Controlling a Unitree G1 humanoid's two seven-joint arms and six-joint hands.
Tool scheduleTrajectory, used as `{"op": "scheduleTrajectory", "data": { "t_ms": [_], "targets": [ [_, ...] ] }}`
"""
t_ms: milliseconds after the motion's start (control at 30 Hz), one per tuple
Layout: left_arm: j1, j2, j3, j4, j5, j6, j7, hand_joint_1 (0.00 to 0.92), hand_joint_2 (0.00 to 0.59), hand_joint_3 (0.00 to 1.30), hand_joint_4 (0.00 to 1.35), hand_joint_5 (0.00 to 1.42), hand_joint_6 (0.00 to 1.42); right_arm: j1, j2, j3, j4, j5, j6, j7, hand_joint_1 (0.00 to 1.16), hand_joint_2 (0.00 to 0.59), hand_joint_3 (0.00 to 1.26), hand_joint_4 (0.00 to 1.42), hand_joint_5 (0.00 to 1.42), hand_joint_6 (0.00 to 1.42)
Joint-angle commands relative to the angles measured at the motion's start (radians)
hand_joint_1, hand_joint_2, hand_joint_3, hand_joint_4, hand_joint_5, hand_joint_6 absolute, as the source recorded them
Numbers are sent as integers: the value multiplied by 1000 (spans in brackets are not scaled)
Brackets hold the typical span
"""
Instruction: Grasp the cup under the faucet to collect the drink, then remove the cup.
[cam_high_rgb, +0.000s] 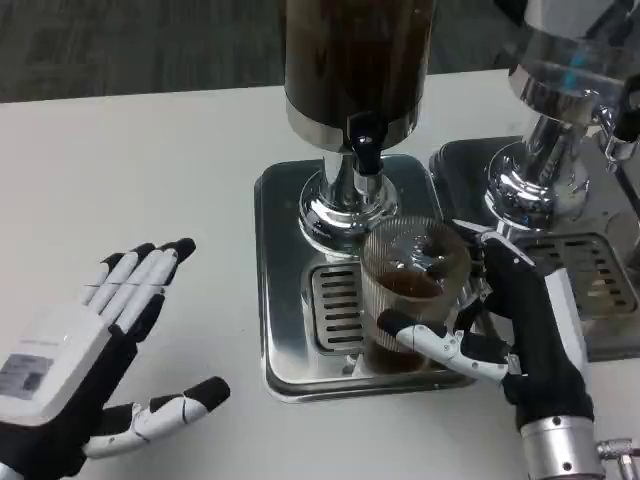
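Note:
A clear ribbed cup (408, 285) holding some dark drink is held just above the drip grate of the steel tray (280, 300), just in front of and below the black faucet (364, 140) of the dark drink dispenser (355, 60). My right hand (510, 320) grips the cup from its right side, thumb across the cup's front and fingers behind it. My left hand (100, 350) hovers over the white table at the lower left, fingers spread and holding nothing, well apart from the tray.
A second dispenser (565, 90) with its own steel tray and grate (590, 270) stands close on the right, right beside my right hand. The white table (150, 160) stretches out to the left and back.

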Motion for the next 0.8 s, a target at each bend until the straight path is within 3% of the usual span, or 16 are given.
{"op": "scheduleTrajectory", "data": {
  "t_ms": [33,400,633,800],
  "targets": [
    [14,30,-12,-9,38,-20,27,0,175,0,0,0,0,13,12,-1,-69,12,-21,-4,1047,141,545,598,731,1113],
    [69,88,-25,-92,133,-45,61,0,179,0,0,0,0,92,-15,2,-240,46,1,89,1047,141,558,617,748,1152],
    [126,144,-8,-136,145,-51,62,0,180,0,0,0,0,146,-32,26,-326,49,10,153,1047,141,572,619,765,1171],
    [165,160,-11,-154,157,-57,75,0,179,0,0,0,0,187,-48,38,-368,80,22,205,1047,141,572,619,765,1178]
  ]
}}
